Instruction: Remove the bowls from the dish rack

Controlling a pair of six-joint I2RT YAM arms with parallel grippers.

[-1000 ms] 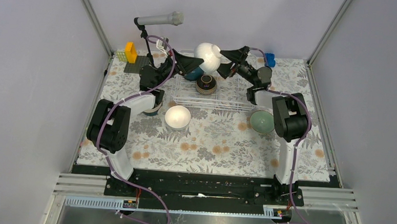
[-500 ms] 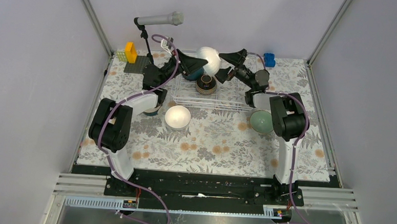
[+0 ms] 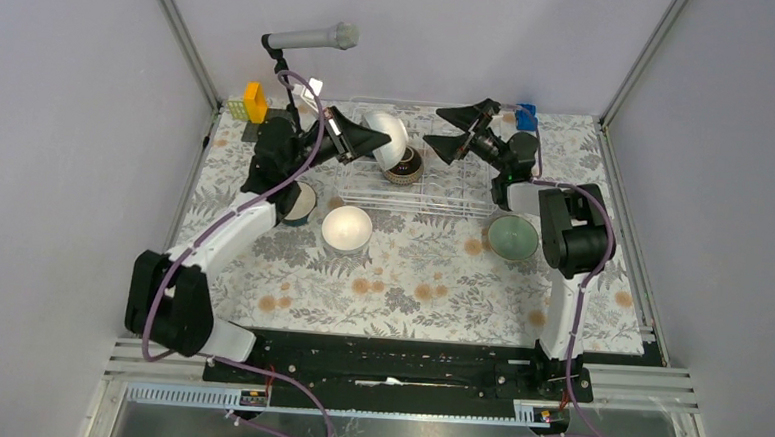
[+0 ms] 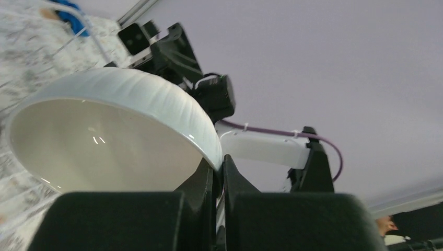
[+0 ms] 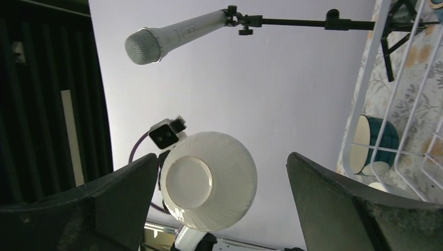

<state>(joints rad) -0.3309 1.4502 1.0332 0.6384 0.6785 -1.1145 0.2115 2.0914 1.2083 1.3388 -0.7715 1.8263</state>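
Table [image 3: 410,290]: patterned cloth, carries everything.

Rack [image 3: 444,203]: far centre of the table, between the two arms. One brown bowl [image 3: 404,166] sits inside, near its far left part.

Out of the rack, on the table: second white bowl [image 3: 347,228] just in front of it, mint bowl [image 3: 514,235] by the right arm, teal bowl [image 5: 373,141] to the rack's left.

White bowl [image 4: 120,120]: in the air above the rack's far left part, tipped on edge with its foot towards the right arm.

Left fingers [image 4: 209,180]: closed tight on that bowl's rim, one inside and one outside.

Right fingers [image 5: 324,198]: spread wide, empty, facing the bowl's foot from well apart.

Handling (judgement): glazed ceramic, so stiff, slick and chip-prone, and weighty for a grip this thin. The rim is the only sensible hold. A one-point pinch may let the bowl swivel, so it should be moved slowly and set down on its foot.

Hard to make out:
- The second teal bowl is not found; it may lie behind the raised bowl or the left arm.
- The left arm covers part of the teal bowl in the top view.
- The pinch depth on the rim is hidden in the wrist view.
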